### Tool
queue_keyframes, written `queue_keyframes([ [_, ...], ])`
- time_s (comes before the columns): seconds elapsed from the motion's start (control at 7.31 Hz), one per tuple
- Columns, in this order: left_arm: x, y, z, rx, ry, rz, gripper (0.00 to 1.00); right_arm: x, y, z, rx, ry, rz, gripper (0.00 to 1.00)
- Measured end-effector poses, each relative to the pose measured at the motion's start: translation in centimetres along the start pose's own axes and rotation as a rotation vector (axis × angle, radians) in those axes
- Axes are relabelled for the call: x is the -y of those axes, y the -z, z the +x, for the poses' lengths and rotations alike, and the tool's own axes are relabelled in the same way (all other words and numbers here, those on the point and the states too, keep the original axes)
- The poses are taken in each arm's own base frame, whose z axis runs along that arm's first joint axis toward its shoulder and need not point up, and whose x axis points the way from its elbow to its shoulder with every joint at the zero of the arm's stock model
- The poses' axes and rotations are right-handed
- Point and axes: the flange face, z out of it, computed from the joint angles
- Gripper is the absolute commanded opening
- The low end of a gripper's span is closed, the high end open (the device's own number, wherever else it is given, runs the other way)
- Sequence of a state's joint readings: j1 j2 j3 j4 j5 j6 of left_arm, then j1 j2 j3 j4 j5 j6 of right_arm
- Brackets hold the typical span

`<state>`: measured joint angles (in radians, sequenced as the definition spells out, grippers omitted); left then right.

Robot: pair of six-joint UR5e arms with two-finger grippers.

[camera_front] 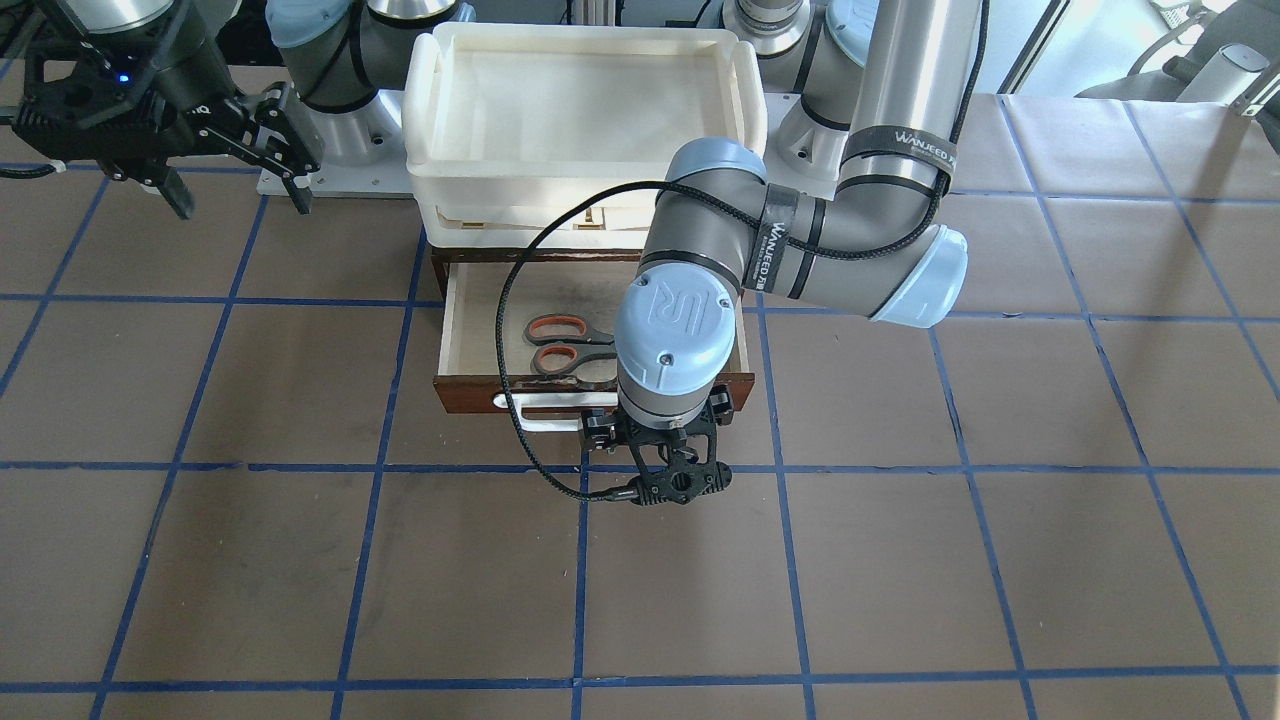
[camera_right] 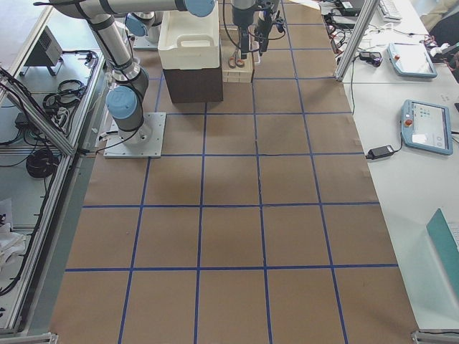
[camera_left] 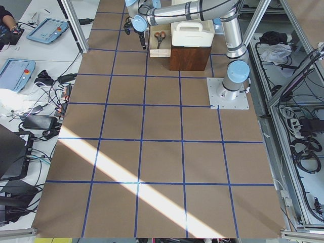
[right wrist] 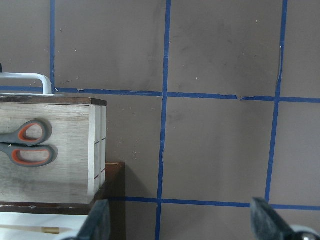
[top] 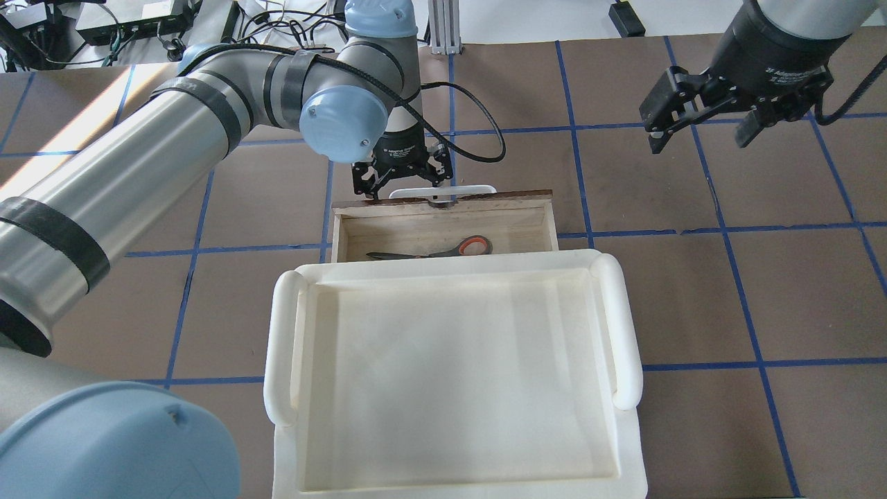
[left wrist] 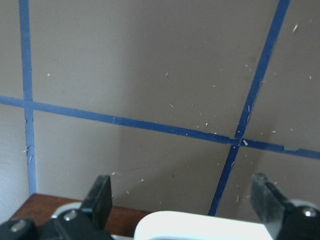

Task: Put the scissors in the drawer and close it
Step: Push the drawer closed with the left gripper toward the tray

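Observation:
The scissors (camera_front: 565,345) (top: 443,249) (right wrist: 30,142), grey with orange-red loops, lie flat inside the open drawer (camera_front: 450,320) (top: 547,222) (right wrist: 75,150). My left gripper (camera_front: 655,425) (top: 400,181) (left wrist: 185,200) points down at the drawer's front. It is open, one finger in front of the white loop handle (camera_front: 530,405) (top: 443,189) (left wrist: 200,227) and the other past its end. My right gripper (camera_front: 240,198) (top: 700,135) (right wrist: 180,220) hovers open and empty above the table, well off to the drawer's side.
A cream-white plastic tray (top: 280,360) (camera_front: 425,100) sits on top of the dark cabinet that holds the drawer. The brown tabletop (camera_front: 900,580) carries a grid of blue tape. A black cable (camera_front: 510,330) loops from the left wrist over the drawer.

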<state>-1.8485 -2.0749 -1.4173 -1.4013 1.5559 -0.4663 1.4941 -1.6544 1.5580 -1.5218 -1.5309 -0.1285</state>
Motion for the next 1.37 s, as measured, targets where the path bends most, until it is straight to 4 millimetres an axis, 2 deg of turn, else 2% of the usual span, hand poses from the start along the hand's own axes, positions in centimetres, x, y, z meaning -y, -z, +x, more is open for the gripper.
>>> queue_keyframes([
  [0.68, -1.0, -0.5, -0.4, 0.038, 0.0, -0.076, 1.0, 0.0, 0.0, 0.0, 0.001, -0.001, 0.0, 1.0],
  [1.37, -2.8, 0.3, -0.9, 0.068, -0.004, -0.135, 1.0, 0.0, 0.0, 0.0, 0.002, -0.002, -0.002, 1.0],
])
